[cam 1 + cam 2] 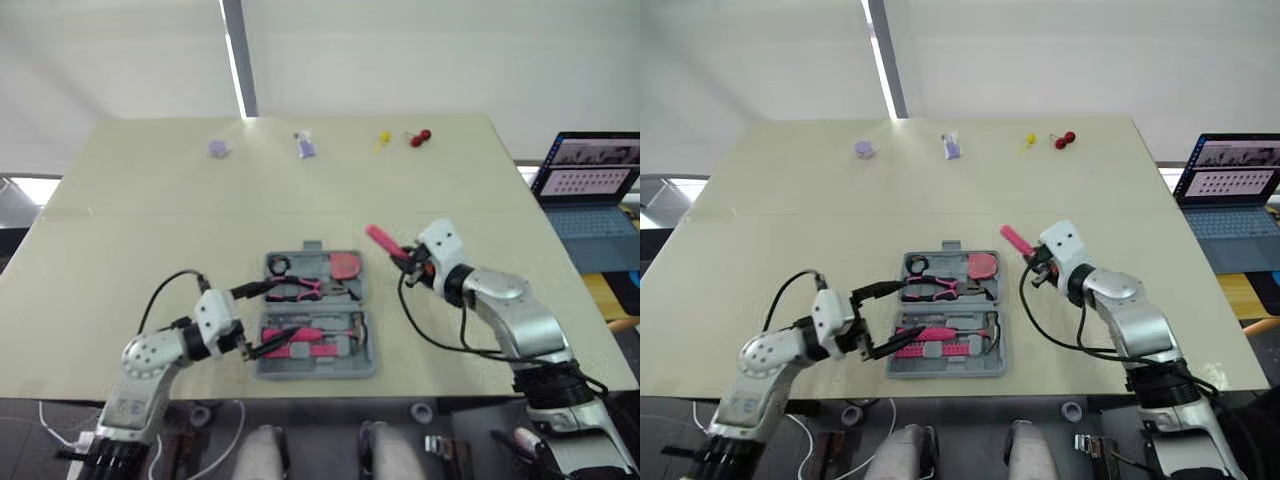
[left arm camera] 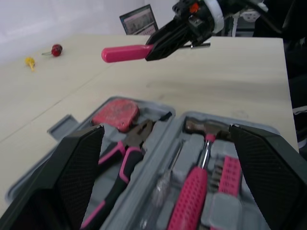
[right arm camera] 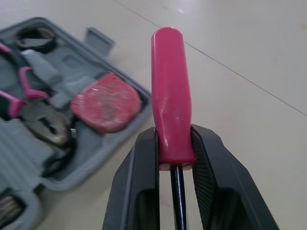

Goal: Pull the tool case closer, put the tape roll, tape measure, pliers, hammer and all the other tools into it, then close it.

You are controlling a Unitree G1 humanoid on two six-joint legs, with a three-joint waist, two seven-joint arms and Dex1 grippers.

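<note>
The grey tool case point(image 1: 366, 345) lies open near the table's front edge. Inside it are the black tape roll point(image 1: 279, 265), pink-handled pliers point(image 1: 300, 290), the red tape measure point(image 1: 345, 265) and a pink-handled hammer point(image 2: 194, 189). My left gripper point(image 1: 262, 318) is open, its fingers spread over the case's left side, one near the pliers and one near the hammer's handle. To the right of the case, my right gripper point(image 1: 405, 260) is shut on a pink-handled screwdriver point(image 3: 170, 96), which it holds above the table with the handle pointing left and toward the table's far edge.
Along the table's far edge lie a small purple round item point(image 1: 220, 148), a purple-and-white item point(image 1: 306, 144), a yellow piece point(image 1: 383, 139) and a red piece point(image 1: 420, 137). An open laptop point(image 1: 590, 190) stands beyond the table's right edge.
</note>
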